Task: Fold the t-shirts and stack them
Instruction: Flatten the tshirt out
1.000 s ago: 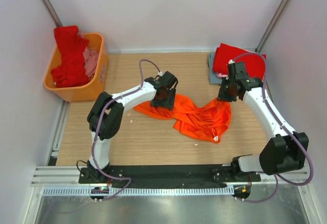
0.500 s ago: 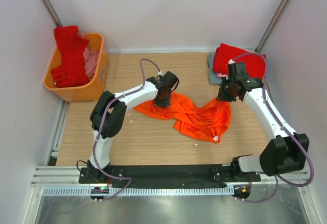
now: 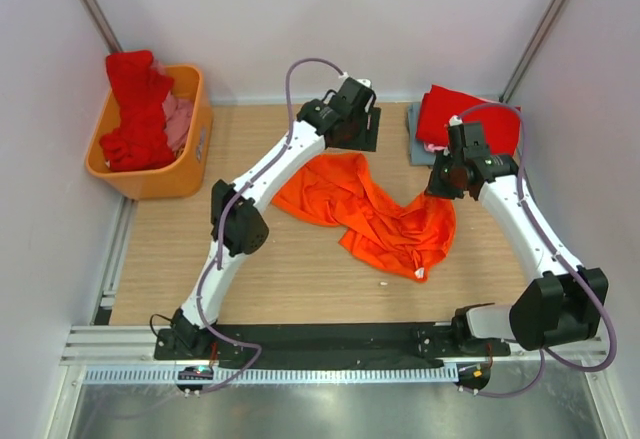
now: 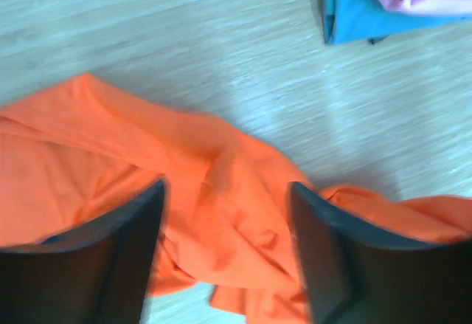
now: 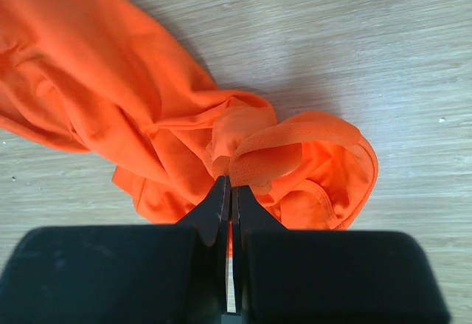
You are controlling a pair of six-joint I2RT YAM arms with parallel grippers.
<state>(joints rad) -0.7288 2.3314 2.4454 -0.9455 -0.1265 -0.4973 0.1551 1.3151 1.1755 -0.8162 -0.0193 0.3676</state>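
The left gripper (image 3: 352,127) has lifted off the orange t-shirt (image 3: 372,217) and swung toward the folded stack (image 3: 478,119). Its jaws are spread wide and empty above the cloth. Just below the stack, the right gripper (image 5: 230,185) is clamped tight on the shirt's neckband.

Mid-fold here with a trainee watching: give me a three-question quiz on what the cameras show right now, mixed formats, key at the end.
1. True or false: the left gripper is clamped on the orange t-shirt.
2. What does the right gripper pinch? A) an edge of the orange t-shirt B) a red sleeve C) nothing
3. Fill in: the top shirt of the folded stack at far right is ____.
Key: 1 false, it hangs open above the shirt; 2 A; 3 red.
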